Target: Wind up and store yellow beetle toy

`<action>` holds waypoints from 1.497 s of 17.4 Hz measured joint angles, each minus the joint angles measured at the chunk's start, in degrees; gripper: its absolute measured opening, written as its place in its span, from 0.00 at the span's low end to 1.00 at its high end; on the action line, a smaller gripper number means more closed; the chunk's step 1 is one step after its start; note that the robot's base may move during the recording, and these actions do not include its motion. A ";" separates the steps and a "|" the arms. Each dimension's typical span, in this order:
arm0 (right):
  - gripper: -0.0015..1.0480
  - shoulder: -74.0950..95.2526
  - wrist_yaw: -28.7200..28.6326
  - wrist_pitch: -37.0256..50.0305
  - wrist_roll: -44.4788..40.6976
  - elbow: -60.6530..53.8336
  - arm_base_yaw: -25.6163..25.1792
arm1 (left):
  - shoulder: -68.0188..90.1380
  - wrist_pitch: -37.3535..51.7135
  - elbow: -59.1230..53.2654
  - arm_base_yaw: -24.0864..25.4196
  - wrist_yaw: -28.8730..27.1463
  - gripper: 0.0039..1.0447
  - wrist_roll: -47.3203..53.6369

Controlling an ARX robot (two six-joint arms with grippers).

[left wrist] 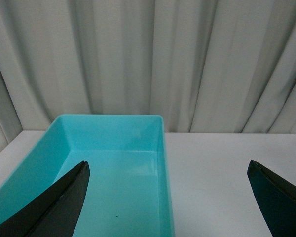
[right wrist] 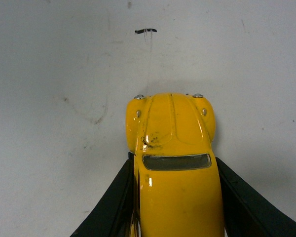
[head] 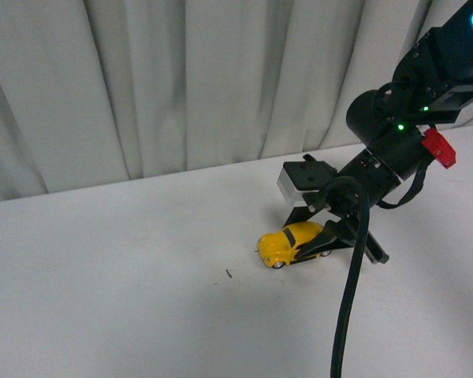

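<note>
1. Right gripper (head: 309,236): clenched on the beetle (head: 288,240). In the right wrist view the two black fingers (right wrist: 113,197) lie against both flanks of the beetle (right wrist: 172,133), behind the windscreen, with the gripper (right wrist: 173,159) centred on the body. The arm reaches in from 2 o'clock in the front view.

2. Beetle: it sits wheels-down on the table (head: 102,276), nose toward 8 o'clock in the front view. A dark speck (head: 229,274) lies near it at 8 o'clock, apart from it.

3. Left gripper (left wrist: 165,197): released, jaws spread wide and holding nothing. It hovers over a teal bin (left wrist: 113,121), which shows nothing inside. The bin is outside the front view.

4. Step in hand, as judged: winding. The grasp is made and the wheels are on the table.

5. Next move, as judged: keep downward pressure and draw the beetle back toward 2 o'clock so the wheels roll rather than skid. Do not loosen the grip. Storage in the bin comes after that.
</note>
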 joint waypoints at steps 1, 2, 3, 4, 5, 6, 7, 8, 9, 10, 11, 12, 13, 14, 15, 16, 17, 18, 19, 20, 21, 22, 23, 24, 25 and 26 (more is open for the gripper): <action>0.40 -0.37 0.00 0.63 -0.17 -0.96 -0.81 | 0.00 0.00 0.00 0.00 0.02 0.94 0.00; 0.40 -0.83 -0.20 1.16 -0.26 -2.36 -1.88 | 0.00 0.02 0.00 0.00 0.02 0.94 0.00; 0.40 -1.18 -0.55 1.90 -0.39 -3.58 -2.99 | 0.00 0.00 0.00 0.00 0.00 0.94 0.00; 0.40 -1.42 -0.76 2.49 -0.39 -4.31 -3.76 | 0.00 0.00 0.00 0.00 0.00 0.94 0.00; 0.40 -1.55 -0.79 2.95 -0.42 -4.96 -4.44 | 0.00 0.02 0.00 0.00 0.00 0.94 0.00; 0.40 -1.79 -0.83 3.45 -0.46 -5.66 -5.29 | 0.00 0.00 0.00 0.00 0.02 0.94 0.00; 0.40 -1.86 -0.87 3.63 -0.48 -6.23 -6.12 | 0.00 0.00 0.00 0.00 0.02 0.94 0.00; 0.40 -2.23 -1.11 3.91 -0.57 -6.88 -6.82 | 0.00 0.00 0.00 0.00 0.02 0.94 0.00; 0.40 -2.47 -1.31 4.00 -0.68 -7.65 -7.45 | 0.00 0.00 0.00 0.00 0.02 0.94 0.00; 0.40 -2.89 -1.40 4.15 -0.77 -8.76 -8.26 | 0.00 0.00 0.00 0.00 0.02 0.94 0.00; 0.40 -3.37 -1.53 4.39 -0.87 -10.01 -9.25 | 0.00 0.00 0.00 0.00 0.02 0.94 0.00; 0.40 -3.69 -1.70 4.48 -0.90 -10.93 -10.05 | 0.00 0.00 0.00 0.00 0.00 0.94 0.00; 0.40 -4.00 -1.84 4.66 -0.92 -11.85 -10.88 | 0.00 0.00 0.00 0.00 0.00 0.94 0.00; 0.40 -4.48 -2.12 4.90 -0.96 -13.16 -12.20 | 0.00 0.00 0.00 0.00 0.02 0.94 0.00; 0.40 -4.85 -2.19 4.90 -1.07 -14.08 -13.16 | 0.00 0.00 0.00 0.00 0.02 0.94 0.00; 0.40 -5.05 -2.25 4.87 -1.07 -14.75 -13.92 | 0.00 0.02 0.00 0.00 0.02 0.94 0.00; 0.40 -5.27 -2.32 4.98 -1.09 -15.47 -14.67 | 0.00 0.00 0.00 0.00 0.00 0.94 0.00; 0.40 -6.03 -2.34 5.53 -1.09 -17.20 -16.13 | 0.00 0.00 0.00 0.00 0.00 0.94 0.00; 0.40 -6.71 -2.36 5.66 -1.49 -19.02 -18.40 | 0.00 0.00 0.00 0.00 0.02 0.94 0.00; 0.40 -6.82 -2.36 5.44 -1.95 -19.43 -19.58 | 0.00 0.00 0.00 0.00 0.02 0.94 0.00; 0.40 -6.82 -2.38 5.09 -2.25 -19.45 -20.26 | 0.00 0.00 0.00 0.00 0.02 0.94 0.00; 0.40 -6.82 -2.38 4.74 -2.45 -19.43 -20.50 | 0.00 0.00 0.00 0.00 0.00 0.94 0.00; 0.40 -6.82 -2.27 4.02 -2.60 -19.06 -20.48 | 0.00 0.00 0.00 0.00 0.00 0.94 0.00; 0.48 -6.80 -1.44 3.19 -2.75 -18.71 -20.39 | 0.00 0.00 0.00 0.00 0.00 0.94 0.00; 0.59 -6.05 0.31 1.73 -2.86 -18.78 -20.24 | 0.00 0.00 0.00 0.00 0.00 0.94 0.00; 0.67 -5.88 -0.81 1.36 -3.48 -19.10 -20.39 | 0.02 0.00 0.00 0.00 0.02 0.94 0.00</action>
